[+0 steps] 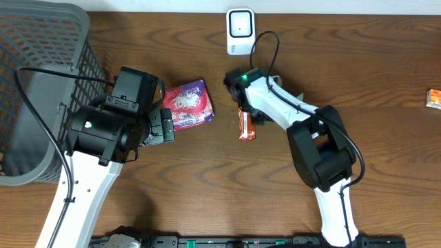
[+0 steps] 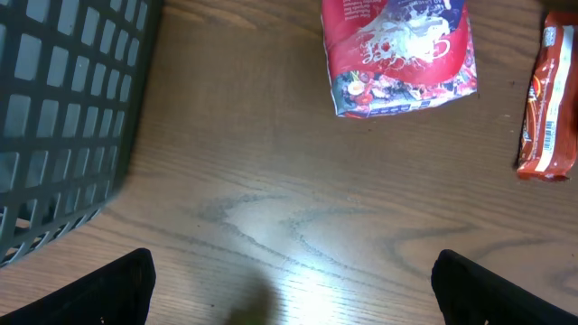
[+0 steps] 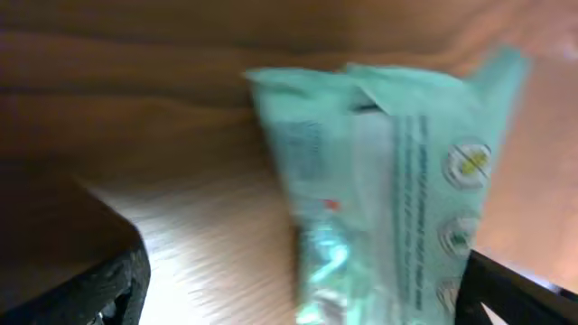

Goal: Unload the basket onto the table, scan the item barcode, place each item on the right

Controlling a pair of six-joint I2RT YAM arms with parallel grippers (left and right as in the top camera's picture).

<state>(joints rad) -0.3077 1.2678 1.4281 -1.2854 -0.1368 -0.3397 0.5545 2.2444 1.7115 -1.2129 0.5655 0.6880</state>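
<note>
Right end effector (image 3: 305,275) spread over unheld teal packet (image 3: 397,181) near scanner (image 1: 240,31) at tabletop's far edge, left end effector (image 2: 291,275) spread too (empty): barcode may face away, scan misses.

A blurred close-up from the wrist. A mint-green plastic packet (image 3: 388,181) lies on a brown wooden table (image 3: 135,90), filling the space just ahead of the end effector (image 3: 302,280) and reaching back between its two dark fingers (image 3: 81,289). The fingers stand wide apart, one at each lower corner of the frame. Round pale emblems with yellow-green marks run along the packet's side nearest the right-hand finger. The print is too blurred to read, and whether that finger touches the packet cannot be told.
</note>
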